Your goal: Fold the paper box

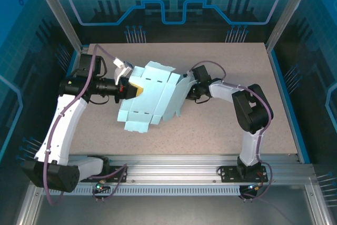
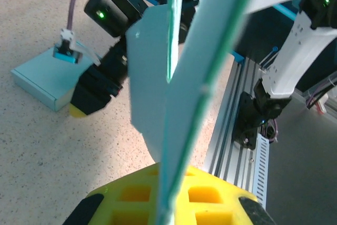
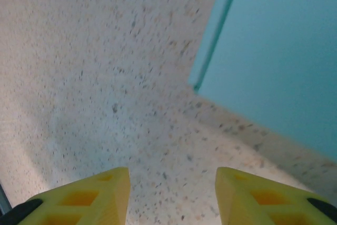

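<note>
Clamping paper box (image 1: pixel 152 96) edge, left end effector (image 1: pixel 131 89), open table (image 1: pixel 210 135) beyond

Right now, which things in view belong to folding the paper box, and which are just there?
Job: paper box; left gripper, pinching its edge; right gripper, open beside it.
Just there: table; mounting rail.

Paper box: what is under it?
The speckled table shows around the paper box. The left hand is shut on its edge. Whatever lies beneath the sheet is covered.
</note>
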Tool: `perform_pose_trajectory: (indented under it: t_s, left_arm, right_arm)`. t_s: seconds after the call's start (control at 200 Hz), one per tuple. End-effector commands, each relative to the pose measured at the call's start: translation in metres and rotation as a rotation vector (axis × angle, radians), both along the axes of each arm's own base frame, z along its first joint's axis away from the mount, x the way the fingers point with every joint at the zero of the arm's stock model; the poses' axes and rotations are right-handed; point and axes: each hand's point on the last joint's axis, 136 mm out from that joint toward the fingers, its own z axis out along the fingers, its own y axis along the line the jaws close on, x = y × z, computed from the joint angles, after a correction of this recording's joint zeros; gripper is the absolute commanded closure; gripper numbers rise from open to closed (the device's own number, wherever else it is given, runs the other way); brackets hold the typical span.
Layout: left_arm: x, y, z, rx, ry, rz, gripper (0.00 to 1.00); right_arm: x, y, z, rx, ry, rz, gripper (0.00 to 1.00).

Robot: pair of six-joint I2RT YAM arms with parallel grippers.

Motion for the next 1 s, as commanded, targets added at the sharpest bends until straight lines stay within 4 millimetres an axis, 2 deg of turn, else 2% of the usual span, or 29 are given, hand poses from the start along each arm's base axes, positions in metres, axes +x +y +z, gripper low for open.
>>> perform_pose_trajectory:
  t_s: [0.0, 0.165, 0.3, 0.385, 0.515, 0.645, 0.82, 0.88, 0.96, 0.996]
  left_arm:
    - [-0.014, -0.006, 0.006, 0.019, -0.055, -0.078, 1.00]
    - [-0.018, -0.009, -0.003, 0.071, -0.049, -0.114, 1.00]
    - [-0.014, -0.007, -0.018, 0.168, -0.032, -0.124, 1.00]
    - [-0.007, -0.004, -0.027, 0.233, -0.002, -0.128, 1.00]
    - [0.008, -0.002, -0.037, 0.329, 0.051, -0.152, 1.00]
    - [0.017, -0.006, -0.041, 0.380, 0.079, -0.204, 1.00]
    - [0.028, -0.018, -0.047, 0.425, 0.071, -0.269, 1.00]
    - [0.030, -0.024, -0.048, 0.433, 0.064, -0.301, 1.00]
    - [0.033, -0.032, -0.049, 0.441, 0.048, -0.343, 1.00]
    - [0.034, -0.036, -0.049, 0.447, 0.041, -0.362, 1.00]
  right_arm:
    - [0.023, -0.007, 0.009, 0.060, -0.018, -0.039, 0.52]
    - [0.037, -0.020, 0.014, 0.098, -0.023, -0.073, 0.52]
    - [0.035, -0.025, 0.028, 0.125, -0.047, -0.059, 0.52]
    - [0.030, -0.027, 0.045, 0.131, -0.083, -0.047, 0.51]
    - [0.016, -0.033, 0.082, 0.129, -0.174, -0.018, 0.50]
    - [-0.004, -0.055, 0.116, 0.042, -0.305, -0.032, 0.46]
    - [-0.041, -0.085, 0.166, -0.070, -0.545, -0.018, 0.32]
    - [-0.058, -0.086, 0.184, -0.075, -0.640, 0.025, 0.21]
    - [-0.082, -0.081, 0.205, -0.053, -0.749, 0.104, 0.02]
    - [-0.093, -0.077, 0.212, -0.034, -0.783, 0.145, 0.00]
